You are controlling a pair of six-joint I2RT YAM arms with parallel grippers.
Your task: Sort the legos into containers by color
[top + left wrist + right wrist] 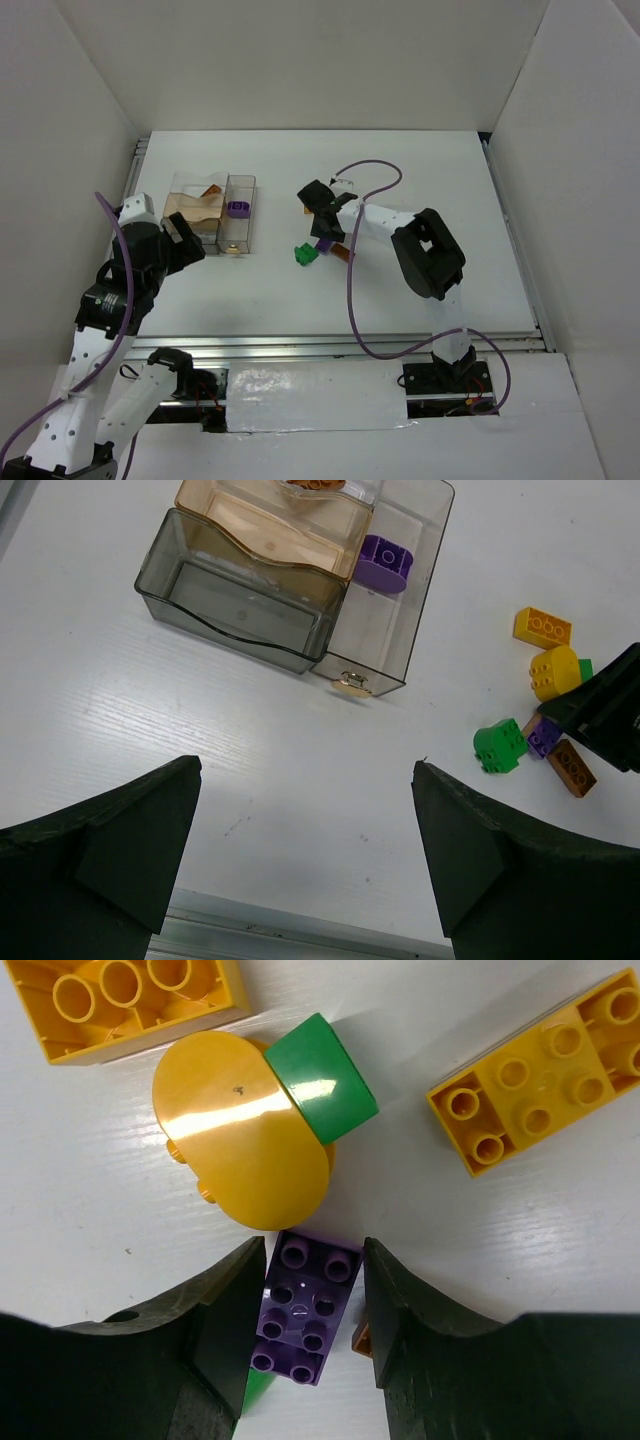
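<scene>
The containers (212, 212) stand at the table's left; in the left wrist view they are a grey bin (235, 605), an amber bin (270, 530) and a narrow clear one holding a purple lego (383, 563). Loose legos lie mid-table. In the right wrist view a purple brick (305, 1305) sits tilted between the fingers of my right gripper (313, 1260), and both fingers are still closing on it. Right above it lie a yellow rounded piece (245, 1140), a green one (322, 1075) and two orange-yellow bricks (130, 1000) (545, 1085). My left gripper (307, 770) hangs open over bare table.
A green brick (305, 254) and a brownish brick (571, 767) lie just near of the right gripper (322, 222). The right arm's purple cable (375, 180) loops over the table behind the pile. White walls enclose the table on three sides.
</scene>
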